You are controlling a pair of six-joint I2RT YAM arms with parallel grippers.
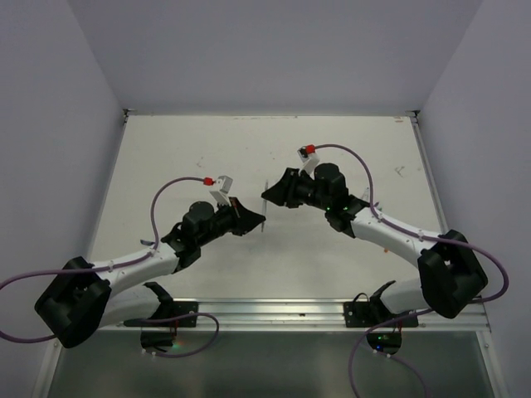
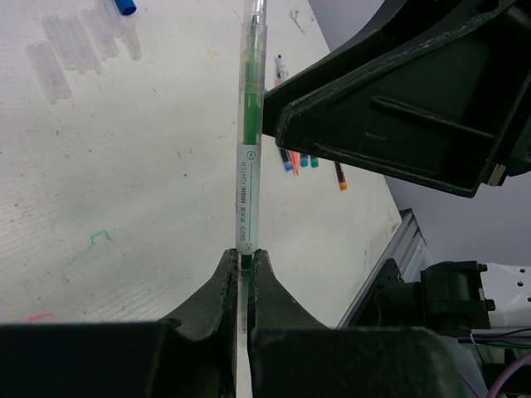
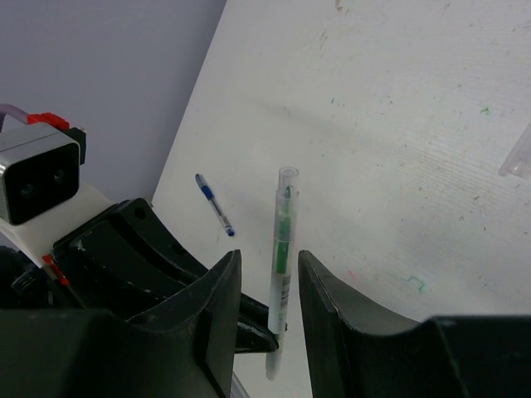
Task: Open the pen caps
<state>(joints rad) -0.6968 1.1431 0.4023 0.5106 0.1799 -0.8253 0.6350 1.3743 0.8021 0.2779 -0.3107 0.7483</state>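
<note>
Closing your right fingers (image 3: 217,307) now should give a good grip: they stand apart around the highlighter (image 3: 280,290), its clear cap (image 3: 285,199) between their tips, so they'd pinch cap, not body. Your left fingers (image 2: 217,290) are clamped on its near end; slim, glossy, round plastic may twist or slip. Farther off, loose clear caps (image 2: 50,70) lie on the matte white desk (image 2: 149,182).
</note>
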